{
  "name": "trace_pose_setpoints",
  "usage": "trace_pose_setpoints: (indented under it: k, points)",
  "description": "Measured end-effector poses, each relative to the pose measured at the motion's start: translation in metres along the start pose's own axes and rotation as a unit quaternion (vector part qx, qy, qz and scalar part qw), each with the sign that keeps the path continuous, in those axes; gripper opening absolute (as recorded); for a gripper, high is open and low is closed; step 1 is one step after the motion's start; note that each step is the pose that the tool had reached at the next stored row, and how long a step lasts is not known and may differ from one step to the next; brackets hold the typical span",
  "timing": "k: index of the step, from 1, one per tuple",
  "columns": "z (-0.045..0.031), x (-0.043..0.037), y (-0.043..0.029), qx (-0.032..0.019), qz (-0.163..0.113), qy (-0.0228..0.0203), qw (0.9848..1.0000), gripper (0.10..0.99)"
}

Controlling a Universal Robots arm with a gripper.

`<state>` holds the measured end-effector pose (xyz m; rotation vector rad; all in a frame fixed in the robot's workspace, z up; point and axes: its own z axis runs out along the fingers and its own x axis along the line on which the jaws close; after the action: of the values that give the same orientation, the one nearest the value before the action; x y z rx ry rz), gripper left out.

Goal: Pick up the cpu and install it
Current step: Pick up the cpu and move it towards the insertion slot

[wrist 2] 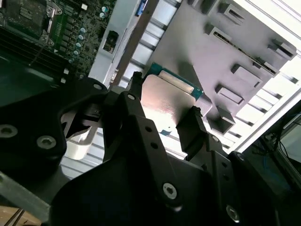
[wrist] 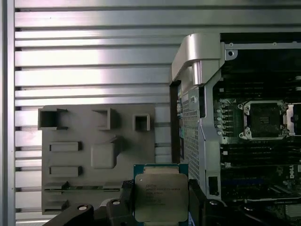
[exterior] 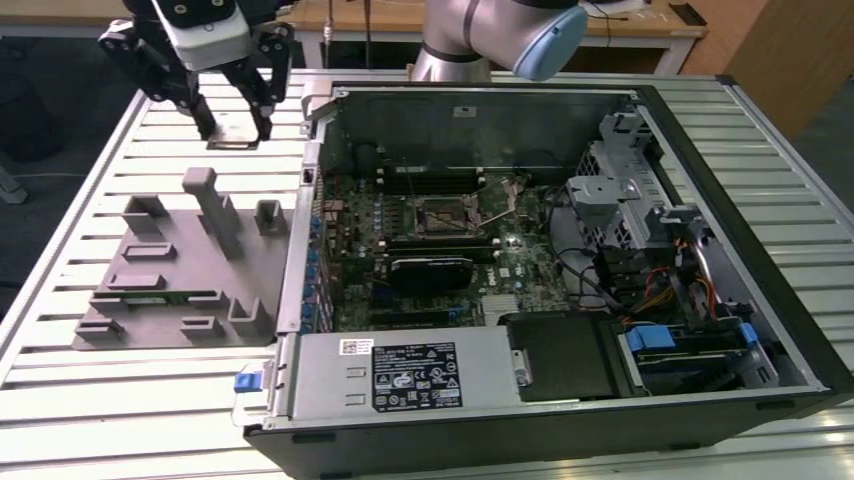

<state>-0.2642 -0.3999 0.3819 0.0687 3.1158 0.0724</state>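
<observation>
Aloft, the gripper (exterior: 236, 128) points straight down near the fixture tray (exterior: 160, 270), pinching the cpu (wrist: 161, 197) by opposite edges.

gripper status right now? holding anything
gripper: closed on the cpu, fingers clamping two opposite edges of the chip.

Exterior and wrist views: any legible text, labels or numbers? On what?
cpu, held between the fingers: printed lines on its top plate, too blurred to read.
Power supply label: dense print and symbols, too small to read.
White sticker beside it: too small to read.
Nothing quotable.
</observation>
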Motion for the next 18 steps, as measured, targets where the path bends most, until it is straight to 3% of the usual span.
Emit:
trace_pose_setpoints:
  k: [18]
  points:
    - [0.0011,-0.0389,0.0025,0.0000,0.000,-0.0001,1.0000,0.541]
